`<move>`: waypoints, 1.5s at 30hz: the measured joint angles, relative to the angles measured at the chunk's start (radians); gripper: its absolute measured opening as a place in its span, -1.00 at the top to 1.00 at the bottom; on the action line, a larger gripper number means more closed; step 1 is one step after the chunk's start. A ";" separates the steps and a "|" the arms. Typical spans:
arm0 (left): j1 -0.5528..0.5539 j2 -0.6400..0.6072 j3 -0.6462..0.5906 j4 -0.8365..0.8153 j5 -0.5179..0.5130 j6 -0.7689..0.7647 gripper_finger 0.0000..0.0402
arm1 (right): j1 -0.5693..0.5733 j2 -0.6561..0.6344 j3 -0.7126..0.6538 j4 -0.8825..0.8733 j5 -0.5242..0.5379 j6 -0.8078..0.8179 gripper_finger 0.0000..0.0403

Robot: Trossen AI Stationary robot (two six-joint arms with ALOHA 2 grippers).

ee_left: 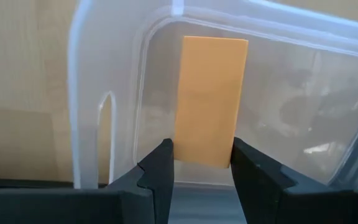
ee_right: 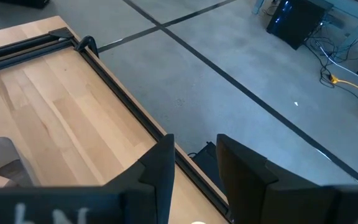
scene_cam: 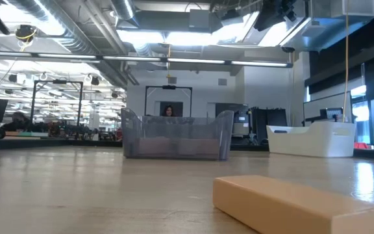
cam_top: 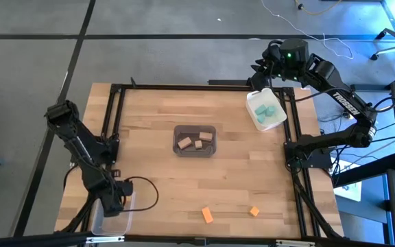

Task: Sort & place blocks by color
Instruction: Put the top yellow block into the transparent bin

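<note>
Step in hand: binning orange. My left gripper (ee_left: 201,163), fingers part-open, brackets an orange block (ee_left: 209,99) over the clear bin (ee_left: 110,93); grip uncertain. Next, I judge: release, then fetch two orange blocks (cam_top: 208,215) left on table (cam_top: 149,158).

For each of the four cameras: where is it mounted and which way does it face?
High: overhead, straight down; both arms, grey bin, white bin.
Low: tabletop level, across table; orange block close, right pincer at top.
Left wrist: over clear bin; left pincer around orange block.
Right wrist: past table edge to floor; right pincer.
Shared: high and low show both bins.
</note>
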 joint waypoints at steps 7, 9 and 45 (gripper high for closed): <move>-0.003 0.001 0.000 -0.002 -0.006 -0.026 0.34 | 0.000 0.000 0.000 0.000 0.000 0.003 0.40; -0.004 0.001 0.000 -0.002 -0.006 -0.027 0.36 | 0.000 0.000 0.000 0.000 0.000 0.004 0.40; -0.004 0.014 -0.002 0.008 -0.092 -0.054 0.28 | 0.000 0.000 0.000 0.000 -0.001 0.006 0.40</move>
